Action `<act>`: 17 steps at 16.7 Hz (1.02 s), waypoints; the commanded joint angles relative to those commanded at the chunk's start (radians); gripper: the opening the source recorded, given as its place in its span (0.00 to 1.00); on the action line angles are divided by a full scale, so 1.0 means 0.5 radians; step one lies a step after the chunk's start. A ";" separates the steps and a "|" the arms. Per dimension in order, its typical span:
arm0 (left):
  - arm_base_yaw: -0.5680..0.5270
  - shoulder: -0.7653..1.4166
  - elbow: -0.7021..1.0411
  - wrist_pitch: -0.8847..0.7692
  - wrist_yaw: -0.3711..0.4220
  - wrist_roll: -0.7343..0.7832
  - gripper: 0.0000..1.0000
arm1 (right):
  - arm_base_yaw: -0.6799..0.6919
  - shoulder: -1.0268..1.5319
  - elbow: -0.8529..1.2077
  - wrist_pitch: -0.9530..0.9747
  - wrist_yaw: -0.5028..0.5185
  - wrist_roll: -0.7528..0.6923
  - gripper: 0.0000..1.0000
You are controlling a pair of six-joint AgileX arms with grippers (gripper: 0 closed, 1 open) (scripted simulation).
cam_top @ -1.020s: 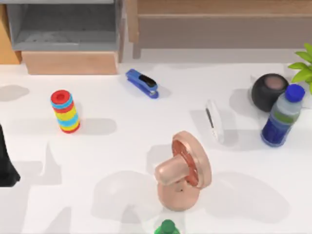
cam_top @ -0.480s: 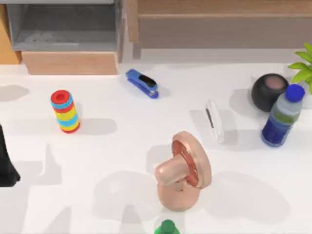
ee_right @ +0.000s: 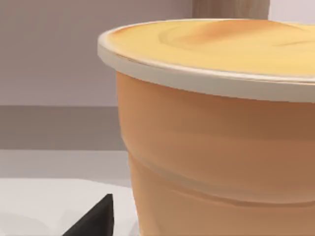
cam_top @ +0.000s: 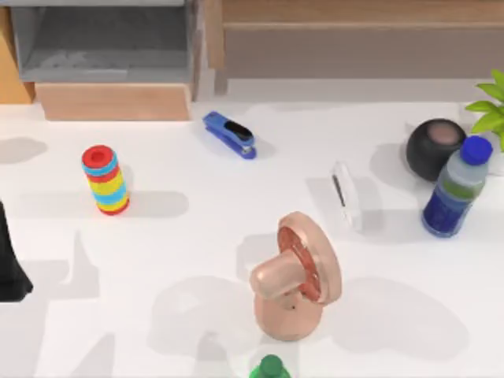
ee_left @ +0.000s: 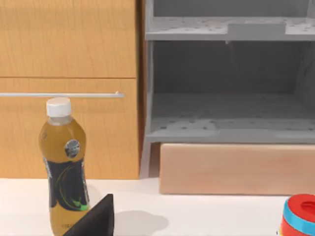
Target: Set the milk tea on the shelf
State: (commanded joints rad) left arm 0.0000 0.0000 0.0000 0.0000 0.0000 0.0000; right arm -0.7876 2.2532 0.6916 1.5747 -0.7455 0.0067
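Note:
The milk tea [ee_right: 221, 137] is an orange-tan cup with a pale rim and a flat yellow-orange lid, standing upright on the white table very close to my right gripper [ee_right: 93, 219]. Behind the cup are a brownish-grey recess and a light-wood post. The shelf [cam_top: 354, 12], a wide light-wood unit with a long board over a brownish-grey recess, runs along the back right of the table. My left gripper [cam_top: 9, 272] is parked at the table's left edge and faces a wooden cabinet.
On the table stand a striped can [cam_top: 105, 179], a blue stapler [cam_top: 230, 134], a white flat object [cam_top: 345, 195], a pink fan [cam_top: 297, 276], a black ball [cam_top: 435, 147] and a blue bottle [cam_top: 457, 187]. A grey compartment [cam_top: 102, 47] sits back left, a tea bottle [ee_left: 65, 167] beside it.

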 joint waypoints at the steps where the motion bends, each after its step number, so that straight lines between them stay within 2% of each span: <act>1: 0.000 0.000 0.000 0.000 0.000 0.000 1.00 | 0.047 0.019 0.069 -0.051 0.047 -0.001 1.00; 4: 0.000 0.000 0.000 0.000 0.000 0.000 1.00 | 0.150 0.062 0.223 -0.164 0.151 -0.003 1.00; 8: 0.000 0.000 0.000 0.000 0.000 0.000 1.00 | 0.161 0.066 0.237 -0.175 0.162 -0.004 1.00; 17: 0.000 0.000 0.000 0.000 0.000 0.000 1.00 | 0.161 0.066 0.237 -0.175 0.162 -0.004 0.32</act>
State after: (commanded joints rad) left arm 0.0000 0.0000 0.0000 0.0000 0.0000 0.0000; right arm -0.7071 2.2862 0.8100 1.4872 -0.6646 0.0049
